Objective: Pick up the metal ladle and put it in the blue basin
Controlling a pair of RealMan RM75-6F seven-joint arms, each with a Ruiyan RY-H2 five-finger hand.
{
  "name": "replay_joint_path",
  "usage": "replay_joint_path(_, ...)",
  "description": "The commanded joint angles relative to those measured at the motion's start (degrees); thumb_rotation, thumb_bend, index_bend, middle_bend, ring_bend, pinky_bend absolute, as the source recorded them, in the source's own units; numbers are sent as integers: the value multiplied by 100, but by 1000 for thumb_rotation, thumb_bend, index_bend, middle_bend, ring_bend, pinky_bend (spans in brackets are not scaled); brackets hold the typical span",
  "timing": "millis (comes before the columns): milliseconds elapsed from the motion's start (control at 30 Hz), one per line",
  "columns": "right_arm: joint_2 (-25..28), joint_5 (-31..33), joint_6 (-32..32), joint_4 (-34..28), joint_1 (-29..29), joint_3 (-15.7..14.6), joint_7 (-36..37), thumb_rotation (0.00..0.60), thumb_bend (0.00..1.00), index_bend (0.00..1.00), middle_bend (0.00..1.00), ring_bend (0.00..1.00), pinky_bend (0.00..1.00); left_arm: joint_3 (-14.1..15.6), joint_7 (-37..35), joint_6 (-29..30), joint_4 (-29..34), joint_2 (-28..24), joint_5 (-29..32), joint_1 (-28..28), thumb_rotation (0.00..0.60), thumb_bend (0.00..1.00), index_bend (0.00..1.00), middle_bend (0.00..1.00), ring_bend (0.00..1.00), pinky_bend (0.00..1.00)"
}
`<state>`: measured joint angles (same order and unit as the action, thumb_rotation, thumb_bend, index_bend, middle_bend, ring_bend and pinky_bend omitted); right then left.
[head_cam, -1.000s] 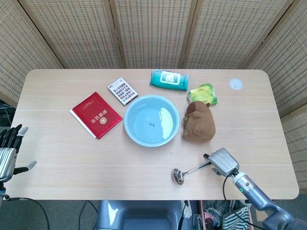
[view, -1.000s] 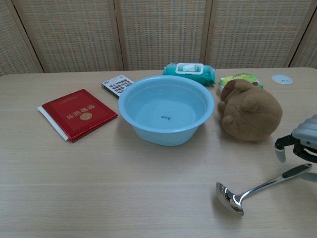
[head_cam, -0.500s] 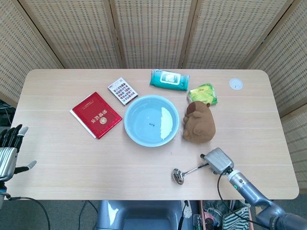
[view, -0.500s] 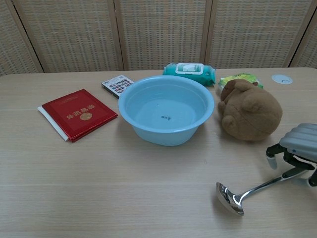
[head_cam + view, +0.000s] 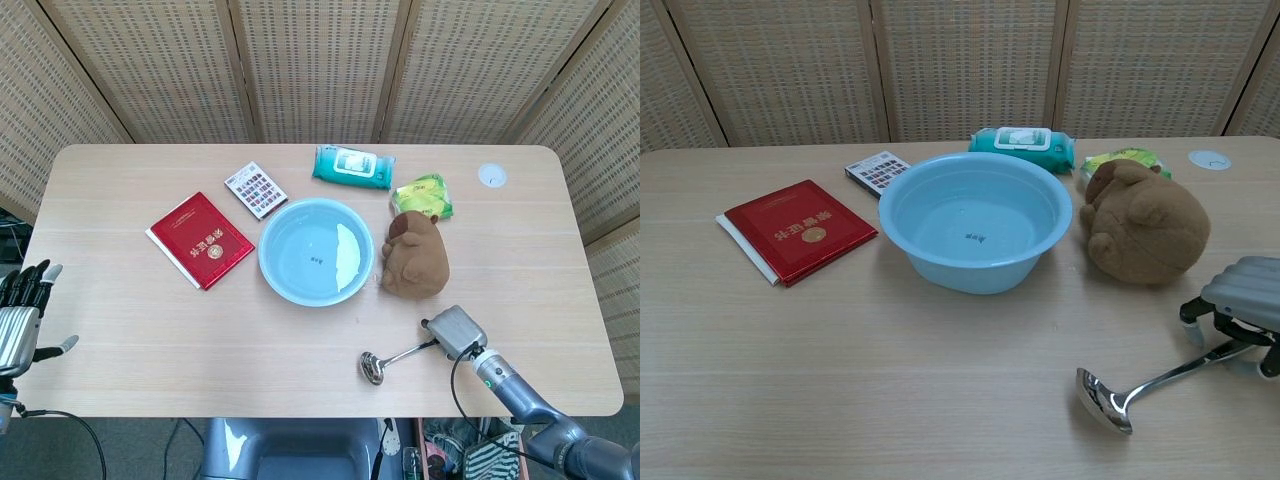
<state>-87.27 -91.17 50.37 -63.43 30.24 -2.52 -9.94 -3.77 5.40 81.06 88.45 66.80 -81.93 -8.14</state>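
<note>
Covering ladle handle end — right robot hand (fingers down).

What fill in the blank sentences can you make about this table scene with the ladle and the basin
1. The metal ladle lies on the ____, not in the blue basin.
2. The right hand is over the ladle's ____ end.
3. The booklet left of the basin is ____ in colour.
4. The brown plush toy sits to the ____ of the basin.

Missing words: table; handle; red; right

The right hand sits low, fingers curled downward; the left hand rests idle, fingers spread upward.
</note>
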Motion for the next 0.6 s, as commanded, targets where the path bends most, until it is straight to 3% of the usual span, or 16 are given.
replay_joint_path(33, -2, 49, -39, 4, 10, -15, -5, 600, 314, 445, 840, 804, 973, 2, -6, -2, 1, -4, 5, 1, 600, 0, 0, 0, 0, 0)
replay_joint_path(300, -36, 203, -235, 32, 62, -74, -1, 600, 421, 498, 840, 804, 974, 20, -14, -39, 2, -5, 14, -9, 600, 0, 0, 0, 0, 0)
replay_joint_path(433, -9, 196, -175, 4, 61, -98, 109, 600, 585, 614, 840, 804, 973, 21, -13, -44, 1, 1, 19, -13, 600, 0, 0, 0, 0, 0)
replay_joint_path(600, 98, 214, -143, -107, 67, -119, 333, 600, 718, 663, 853, 817, 981, 25, -2, -60, -3, 9, 25, -21, 600, 0, 0, 0, 0, 0)
